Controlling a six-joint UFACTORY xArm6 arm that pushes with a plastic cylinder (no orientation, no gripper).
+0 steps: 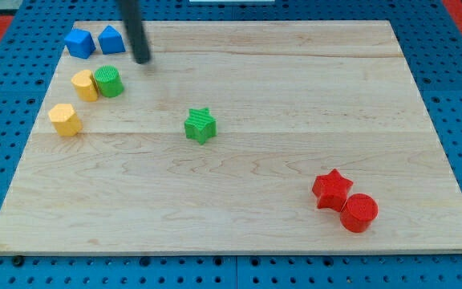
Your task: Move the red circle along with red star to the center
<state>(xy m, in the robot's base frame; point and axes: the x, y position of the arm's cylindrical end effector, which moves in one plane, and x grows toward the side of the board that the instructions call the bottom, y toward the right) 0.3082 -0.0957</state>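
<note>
Since my tip (141,59) (bare rod, grips nothing) sits far off, off-centre shove could split touching red star (331,189), red circle (359,213).

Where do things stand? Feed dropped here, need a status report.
My tip at view's top left, right of blue blocks. Red star and red circle touching, bottom right, untouched. Green star near centre, possibly in the way.

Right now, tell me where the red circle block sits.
The red circle block sits near the wooden board's bottom-right corner in the camera view, touching the red star block up-left of it, far from my tip.
</note>
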